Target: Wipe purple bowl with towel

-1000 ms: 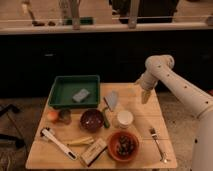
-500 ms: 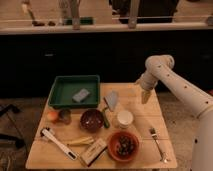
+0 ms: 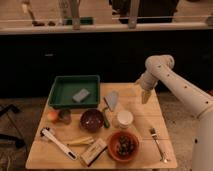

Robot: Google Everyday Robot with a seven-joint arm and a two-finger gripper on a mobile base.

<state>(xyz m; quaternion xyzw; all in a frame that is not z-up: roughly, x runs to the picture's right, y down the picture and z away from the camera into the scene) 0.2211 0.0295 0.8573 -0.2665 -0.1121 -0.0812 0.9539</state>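
My claw [image 3: 145,95] hangs over the back corner of the wooden table [image 3: 137,109] and points down. It is spread open. The towel [image 3: 111,99] lies flat between my claw and the green tray [image 3: 62,84]. The purple bowl [image 3: 92,120] sits just in front of the tray, well apart from my claw.

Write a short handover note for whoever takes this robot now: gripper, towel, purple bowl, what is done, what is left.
Gripper: over the right rear part of the wooden table, apart from the towel.
Small pale grey-blue folded towel: lying on the table, right of the green plastic tray.
Small glossy dark purple bowl: in front of the tray, front-left of the towel.
Done: nothing yet; towel not picked up.
Left: grasp towel, wipe bowl.
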